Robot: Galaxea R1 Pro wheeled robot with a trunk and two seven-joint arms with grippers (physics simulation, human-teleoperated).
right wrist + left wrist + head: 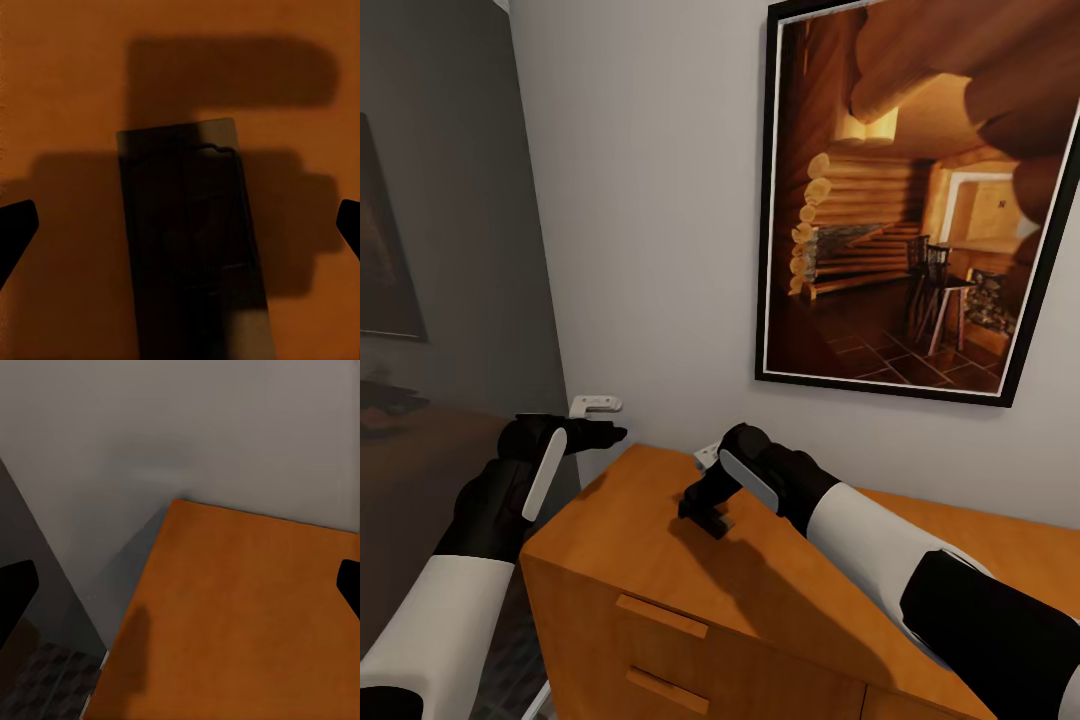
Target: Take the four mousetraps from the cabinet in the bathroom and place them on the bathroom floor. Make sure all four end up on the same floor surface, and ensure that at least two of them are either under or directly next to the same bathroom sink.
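Note:
A mousetrap (191,240) lies flat on the cabinet top (67,90), a dark rectangular board in the shadow of my arm. My right gripper (184,225) hangs just above it, open, one finger on each side and apart from the board. In the head view the right gripper (705,515) points down at the orange-brown cabinet (650,570) near its back left part. My left gripper (605,435) hovers by the cabinet's left corner next to the wall, open and empty (182,589). A strip of the patterned bathroom floor (45,682) shows beside the cabinet (247,615).
A large framed picture of a log cabin room (920,200) hangs on the pale wall behind the cabinet. Two small white fittings (595,405) (707,453) sit on my two grippers' wrists near the cabinet's back left corner. Two tab handles (660,615) mark the cabinet front. A dark wall (440,250) stands at left.

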